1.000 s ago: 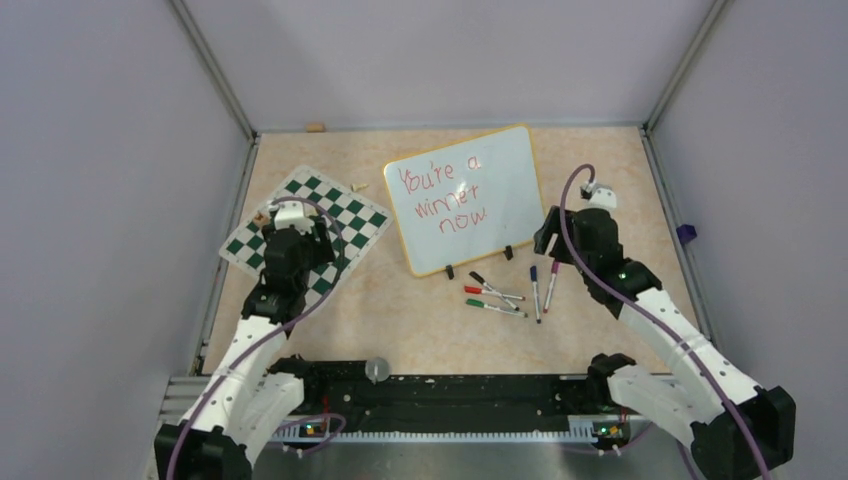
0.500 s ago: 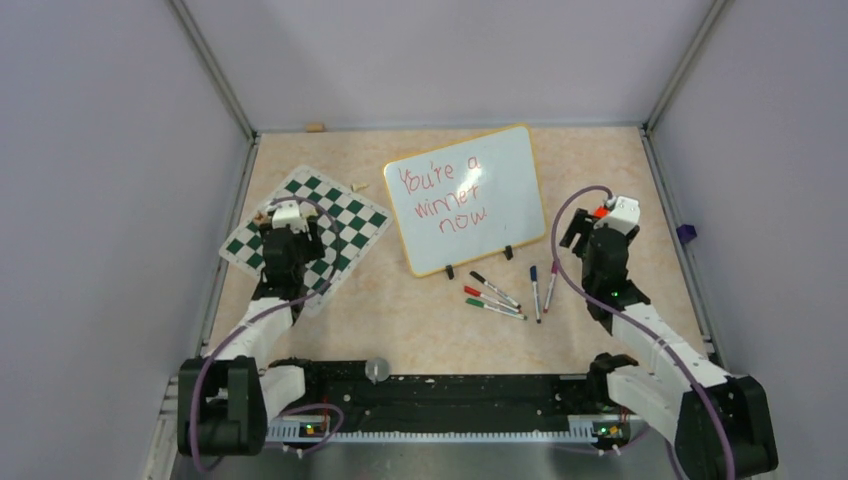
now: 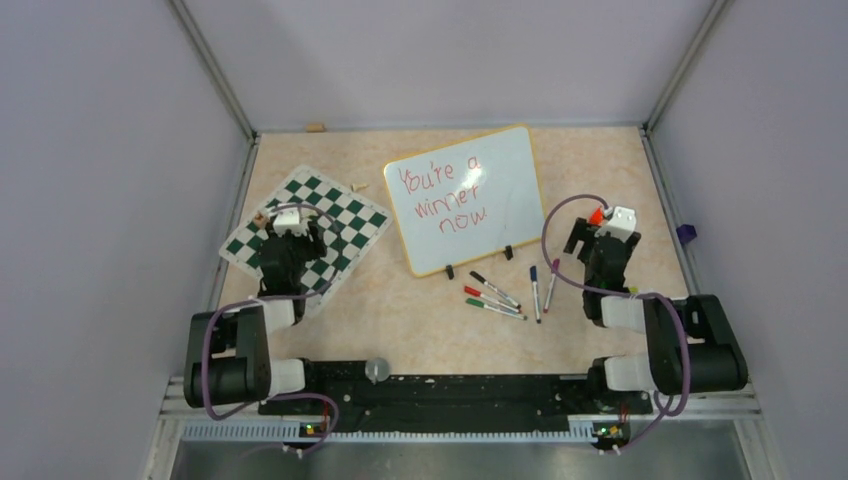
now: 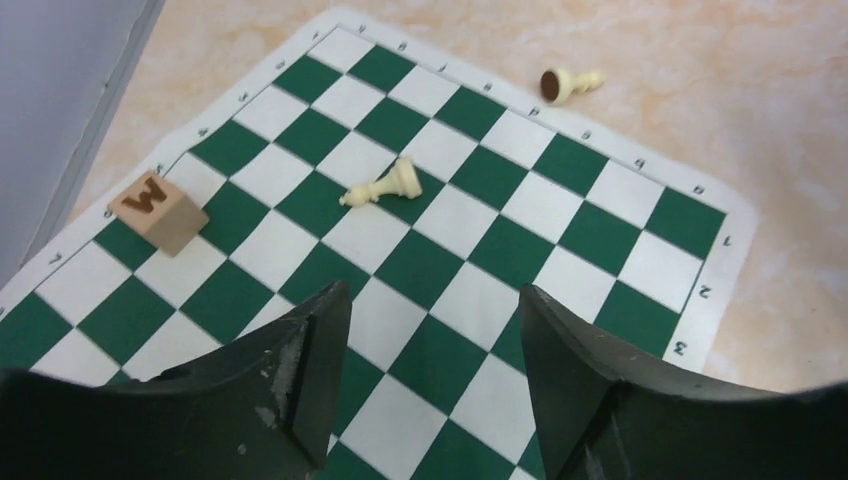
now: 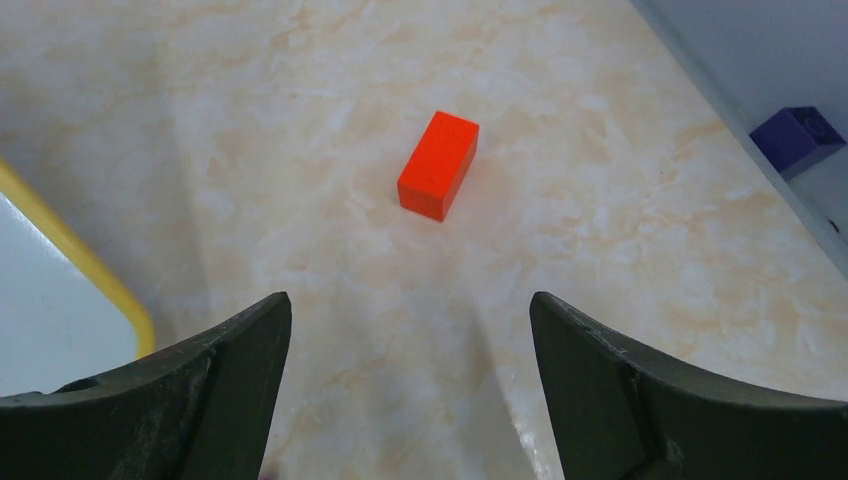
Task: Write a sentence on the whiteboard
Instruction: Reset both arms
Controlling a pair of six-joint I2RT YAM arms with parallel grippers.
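While our left hand [image 4: 432, 330] hangs open and empty over the chess mat [image 3: 340, 215] by the left edge of the worktop [image 3: 400, 320], the whiteboard [image 3: 500, 170] lies flat and askew toward the far edge, right of the mat, with red words across it. We judge it light, stiff and glossy, apt to skate under a pressing pen. The yellow frame beside the two black clips [image 3: 449, 271] on its near edge looks the best place to pin or grip it. Loose markers [image 3: 500, 295] lie just before that edge. Our right hand [image 5: 410, 330], open and empty, hovers near the right edge above an orange block [image 5: 438, 165]. Its camera catches only a yellow corner of the board, and whether the markers are capped is too small to tell.
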